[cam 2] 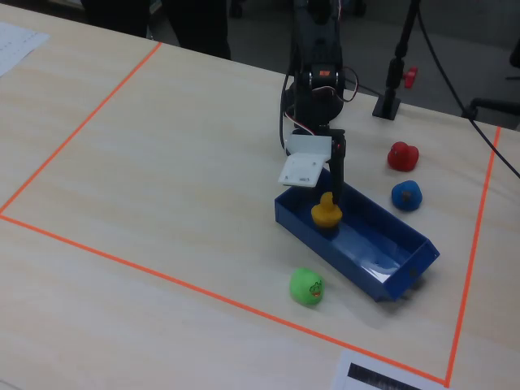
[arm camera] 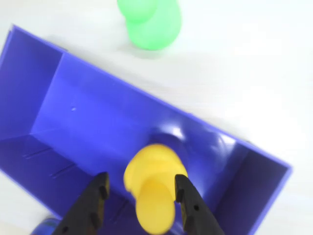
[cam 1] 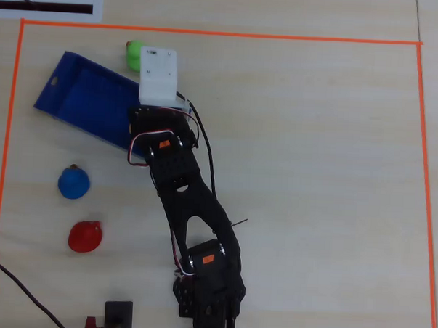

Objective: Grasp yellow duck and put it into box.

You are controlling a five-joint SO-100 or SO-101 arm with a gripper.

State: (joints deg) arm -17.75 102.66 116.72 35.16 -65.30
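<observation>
— What does the yellow duck look like?
— Round and smooth. In the wrist view it sits between the two black fingers of the gripper. The jaws are a little apart, one on each side of it. I cannot tell if they squeeze it.
— Where is it?
— Inside the box, a shiny blue tray with low walls, at its near end.
— What else is there?
— A soft-looking green duck just beside the box. A blue duck and a red duck on the pale wooden table.
— Anything hidden?
— From overhead, the arm covers the yellow duck and one end of the box.
</observation>
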